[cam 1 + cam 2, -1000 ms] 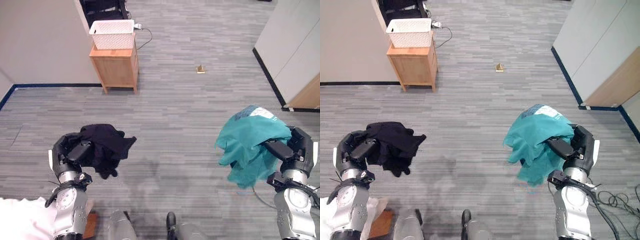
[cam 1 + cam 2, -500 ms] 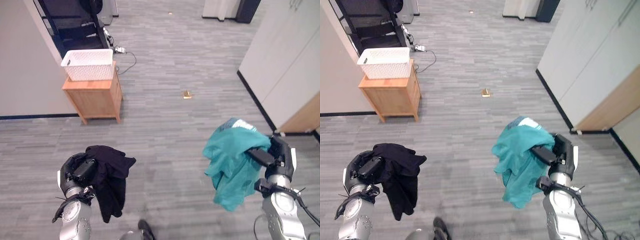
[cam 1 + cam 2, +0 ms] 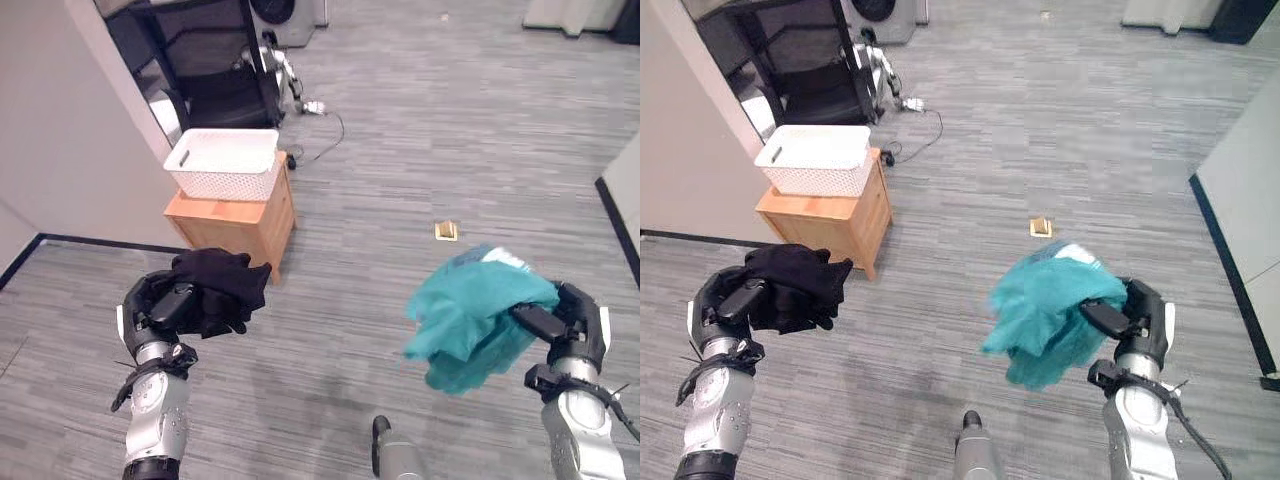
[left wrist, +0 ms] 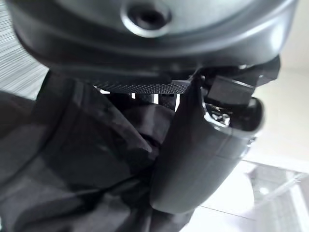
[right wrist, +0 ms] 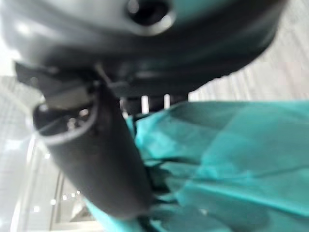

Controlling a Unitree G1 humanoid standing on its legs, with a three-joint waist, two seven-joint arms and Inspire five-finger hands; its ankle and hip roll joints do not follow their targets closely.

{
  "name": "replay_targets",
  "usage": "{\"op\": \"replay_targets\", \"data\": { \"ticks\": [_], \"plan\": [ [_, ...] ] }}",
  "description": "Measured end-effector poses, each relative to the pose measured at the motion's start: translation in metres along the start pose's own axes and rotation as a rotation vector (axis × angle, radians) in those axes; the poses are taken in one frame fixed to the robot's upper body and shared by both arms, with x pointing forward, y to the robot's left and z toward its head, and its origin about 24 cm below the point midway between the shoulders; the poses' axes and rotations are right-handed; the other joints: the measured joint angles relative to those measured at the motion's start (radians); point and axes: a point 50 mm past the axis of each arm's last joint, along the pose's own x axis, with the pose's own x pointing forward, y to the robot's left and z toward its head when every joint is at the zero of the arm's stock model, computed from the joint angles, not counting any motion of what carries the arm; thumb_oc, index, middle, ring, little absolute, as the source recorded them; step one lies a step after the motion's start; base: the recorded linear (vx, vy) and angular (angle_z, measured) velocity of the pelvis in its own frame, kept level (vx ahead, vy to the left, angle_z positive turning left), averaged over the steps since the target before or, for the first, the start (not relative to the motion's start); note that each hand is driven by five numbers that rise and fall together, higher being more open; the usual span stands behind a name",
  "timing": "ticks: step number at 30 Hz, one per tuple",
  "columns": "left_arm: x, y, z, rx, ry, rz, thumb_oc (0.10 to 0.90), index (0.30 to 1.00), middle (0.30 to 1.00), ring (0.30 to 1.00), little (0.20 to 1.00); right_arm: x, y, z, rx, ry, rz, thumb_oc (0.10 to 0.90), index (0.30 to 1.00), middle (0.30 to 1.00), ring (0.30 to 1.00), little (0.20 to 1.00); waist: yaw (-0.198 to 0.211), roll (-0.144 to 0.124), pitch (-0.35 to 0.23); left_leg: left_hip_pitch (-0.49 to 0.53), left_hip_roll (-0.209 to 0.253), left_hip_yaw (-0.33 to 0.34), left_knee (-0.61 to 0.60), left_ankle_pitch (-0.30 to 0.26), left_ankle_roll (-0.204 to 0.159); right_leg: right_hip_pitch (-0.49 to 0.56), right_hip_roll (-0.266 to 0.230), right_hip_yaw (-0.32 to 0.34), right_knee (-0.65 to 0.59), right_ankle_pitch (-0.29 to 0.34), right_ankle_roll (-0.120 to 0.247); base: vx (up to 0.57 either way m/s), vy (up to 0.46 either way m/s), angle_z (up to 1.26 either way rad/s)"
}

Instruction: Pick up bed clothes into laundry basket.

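- My view has swung since a moment ago: the white basket (image 3: 225, 163) on its wooden cabinet (image 3: 235, 222) now sits much nearer, just beyond my left hand, where before it stood farther off up the room.
- Far left, a plain wall (image 3: 60, 130) runs down beside the cabinet, and behind the basket stands a black office chair (image 3: 205, 55).
- My left hand (image 3: 160, 310) is up in front of me, fingers curled tight round a bunched black garment (image 3: 220, 285); the wrist view shows my thumb (image 4: 203, 159) pressed over the dark folds.
- The black cloth hangs short from my grip, close to the cabinet's front corner but apart from it.
- Middle ground: a small tan object (image 3: 446, 231) lies on the grey floor (image 3: 400, 130).
- On the right, my right hand (image 3: 570, 325) is clenched on a teal garment (image 3: 470, 320), which billows out toward the centre, clear of the floor.
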Motion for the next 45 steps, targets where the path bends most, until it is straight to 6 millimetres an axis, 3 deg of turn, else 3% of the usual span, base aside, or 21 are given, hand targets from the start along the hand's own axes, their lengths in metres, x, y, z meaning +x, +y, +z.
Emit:
{"op": "replay_targets", "data": {
  "ticks": [1,3,6,8,9,10,12,14,16,19,22,28,31,33,37,39,40,41,43,44,45],
  "plan": [
    [0.003,0.003,0.007,0.032,-0.024,-0.012,0.4,0.3,0.3,0.3,0.3,0.0,0.003,0.0,0.013,-0.002,0.005,0.4,0.3,0.3,0.3,0.3,0.007,-0.044,-0.013,0.024,0.002,0.002,-0.025,-0.01,-0.006,0.039,0.001,0.023,-0.215,0.083,-0.011,0.55,-0.398,0.53],
    [0.003,-0.003,-0.003,0.014,0.011,-0.021,0.4,0.3,0.3,0.3,0.3,0.001,-0.002,-0.002,0.018,0.003,-0.024,0.4,0.3,0.3,0.3,0.3,-0.031,-0.018,0.005,0.027,0.08,-0.046,-0.006,0.005,-0.044,0.066,0.043,-0.077,-0.149,0.017,-0.044,0.35,-0.311,0.82],
    [-0.007,-0.002,-0.018,-0.005,0.061,-0.007,0.4,0.3,0.3,0.3,0.3,0.002,-0.004,0.002,0.011,-0.011,-0.019,0.4,0.3,0.3,0.3,0.3,-0.022,-0.023,0.011,0.007,0.094,-0.084,0.077,0.067,-0.083,0.096,0.051,-0.094,-0.139,-0.014,-0.105,0.32,-0.49,0.41],
    [-0.003,-0.018,-0.019,-0.078,0.065,-0.029,0.4,0.3,0.3,0.3,0.3,0.003,-0.015,0.001,0.019,0.002,-0.055,0.4,0.3,0.3,0.3,0.3,-0.025,-0.045,0.045,-0.203,0.124,-0.125,0.441,0.115,-0.089,0.165,0.03,-0.165,-0.177,-0.03,-0.149,0.18,-0.387,0.68],
    [-0.004,-0.017,-0.019,-0.091,0.069,-0.029,0.4,0.3,0.3,0.3,0.3,0.004,-0.015,0.002,0.016,0.005,-0.052,0.4,0.3,0.3,0.3,0.3,-0.012,-0.057,0.053,-0.252,0.106,-0.13,0.498,0.159,-0.08,0.196,0.034,-0.165,-0.204,-0.036,-0.179,0.21,-0.305,0.15],
    [-0.005,-0.014,-0.021,-0.087,0.075,-0.024,0.4,0.3,0.3,0.3,0.3,0.001,-0.018,0.0,0.01,0.013,-0.055,0.4,0.3,0.3,0.3,0.3,0.011,-0.081,0.059,-0.287,0.124,-0.112,0.596,0.285,-0.076,0.251,0.039,-0.163,-0.244,-0.017,-0.188,0.23,-0.204,-0.04],
    [-0.007,-0.007,-0.021,-0.088,0.075,-0.008,0.4,0.3,0.3,0.3,0.3,0.001,-0.021,0.006,0.018,-0.014,-0.064,0.4,0.3,0.3,0.3,0.3,0.011,-0.102,0.064,-0.347,0.137,-0.073,0.657,0.199,-0.066,0.342,0.032,-0.196,-0.327,-0.006,-0.203,0.26,-0.157,0.25],
    [-0.006,-0.008,-0.019,-0.1,0.07,-0.013,0.4,0.3,0.3,0.3,0.3,0.003,-0.028,0.014,0.02,-0.045,-0.088,0.4,0.3,0.3,0.3,0.3,0.005,-0.099,0.062,-0.402,0.145,0.031,0.529,0.138,-0.042,0.39,0.034,-0.228,-0.388,-0.007,-0.2,0.19,-0.044,0.5],
    [-0.006,-0.006,-0.019,-0.11,0.072,-0.006,0.4,0.3,0.3,0.3,0.3,0.005,-0.029,0.017,0.015,-0.056,-0.088,0.4,0.3,0.3,0.3,0.3,0.01,-0.087,0.057,-0.44,0.137,0.096,0.389,0.139,-0.04,0.424,0.051,-0.255,-0.424,0.005,-0.21,0.26,0.004,0.35],
    [-0.009,-0.007,-0.024,-0.102,0.09,-0.013,0.4,0.3,0.3,0.3,0.3,0.001,-0.031,0.016,-0.002,-0.051,-0.081,0.4,0.3,0.3,0.3,0.3,0.006,-0.06,0.041,-0.436,0.144,0.168,0.068,0.147,-0.039,0.458,0.088,-0.287,-0.474,0.001,-0.203,0.28,0.065,0.26],
    [-0.009,0.001,-0.03,-0.091,0.116,0.022,0.4,0.3,0.3,0.3,0.3,0.0,-0.024,0.013,-0.006,-0.04,-0.052,0.4,0.3,0.3,0.3,0.3,0.009,-0.046,0.034,-0.411,0.143,0.115,-0.137,0.169,-0.037,0.497,0.116,-0.274,-0.506,-0.006,-0.194,0.3,0.027,-0.11],
    [-0.015,0.015,-0.038,-0.076,0.149,0.069,0.4,0.3,0.3,0.3,0.3,0.0,-0.027,0.015,-0.019,-0.042,-0.057,0.4,0.3,0.3,0.3,0.3,0.028,-0.041,0.02,-0.408,0.157,0.176,-0.088,0.181,-0.031,0.612,0.098,-0.199,-0.548,-0.056,-0.146,0.59,0.137,-0.34],
    [-0.024,0.034,-0.042,-0.052,0.17,0.124,0.4,0.3,0.3,0.3,0.3,-0.003,-0.029,0.012,-0.033,-0.033,-0.06,0.4,0.3,0.3,0.3,0.3,0.044,-0.049,-0.046,-0.424,0.116,0.203,0.0,0.214,0.045,0.651,0.022,-0.152,-0.544,-0.12,-0.068,0.37,0.183,-0.54],
    [-0.022,0.041,-0.036,-0.029,0.154,0.144,0.4,0.3,0.3,0.3,0.3,-0.009,-0.023,0.003,-0.029,-0.003,-0.046,0.4,0.3,0.3,0.3,0.3,0.033,-0.1,-0.073,-0.376,0.027,0.247,-0.023,0.185,0.093,0.58,-0.074,-0.122,-0.373,-0.151,-0.027,0.31,0.177,-0.18],
    [-0.011,0.042,-0.017,0.015,0.093,0.111,0.4,0.3,0.3,0.3,0.3,-0.013,-0.011,0.001,-0.047,0.001,0.011,0.4,0.3,0.3,0.3,0.3,0.031,-0.114,-0.063,-0.274,-0.082,0.267,-0.106,0.122,0.172,0.355,-0.152,-0.031,0.067,-0.121,0.048,0.32,0.214,-0.12],
    [-0.007,0.04,-0.004,0.036,0.048,0.083,0.4,0.3,0.3,0.3,0.3,-0.014,-0.007,0.003,-0.066,-0.015,0.033,0.4,0.3,0.3,0.3,0.3,0.029,-0.105,-0.033,-0.219,-0.109,0.271,-0.138,0.106,0.188,0.283,-0.167,-0.031,0.174,-0.119,0.048,0.16,0.122,0.05],
    [-0.005,0.037,0.004,0.045,0.02,0.063,0.4,0.3,0.3,0.3,0.3,-0.014,-0.006,0.003,-0.069,-0.016,0.037,0.4,0.3,0.3,0.3,0.3,0.033,-0.096,-0.019,-0.203,-0.116,0.276,-0.144,0.119,0.169,0.249,-0.17,-0.033,0.194,-0.119,0.047,0.26,0.14,0.06],
    [-0.003,0.029,0.016,0.054,-0.033,0.027,0.4,0.3,0.3,0.3,0.3,-0.013,-0.005,0.005,-0.074,-0.023,0.039,0.4,0.3,0.3,0.3,0.3,0.034,-0.068,0.003,-0.17,-0.118,0.277,-0.168,0.078,0.199,0.177,-0.193,-0.096,0.172,-0.117,0.043,0.27,0.08,0.03],
    [-0.002,0.022,0.027,0.052,-0.079,0.0,0.4,0.3,0.3,0.3,0.3,-0.014,-0.005,0.004,-0.073,-0.017,0.046,0.4,0.3,0.3,0.3,0.3,0.029,-0.05,0.018,-0.157,-0.117,0.273,-0.167,0.09,0.169,0.147,-0.2,-0.134,0.072,-0.111,0.046,0.29,0.022,0.2],
    [-0.002,0.019,0.029,0.047,-0.091,-0.015,0.4,0.3,0.3,0.3,0.3,-0.014,-0.005,0.003,-0.075,-0.01,0.045,0.4,0.3,0.3,0.3,0.3,0.017,-0.047,0.02,-0.153,-0.116,0.271,-0.167,0.08,0.175,0.135,-0.19,-0.136,0.031,-0.105,0.038,0.31,-0.078,0.34],
    [-0.001,0.016,0.031,0.037,-0.111,-0.023,0.4,0.3,0.3,0.3,0.3,-0.013,-0.003,0.0,-0.061,0.002,0.041,0.4,0.3,0.3,0.3,0.3,0.009,-0.035,0.026,-0.14,-0.096,0.24,-0.168,0.042,0.158,0.115,-0.12,-0.121,-0.142,-0.094,0.026,0.24,-0.071,0.25]
  ]
}}
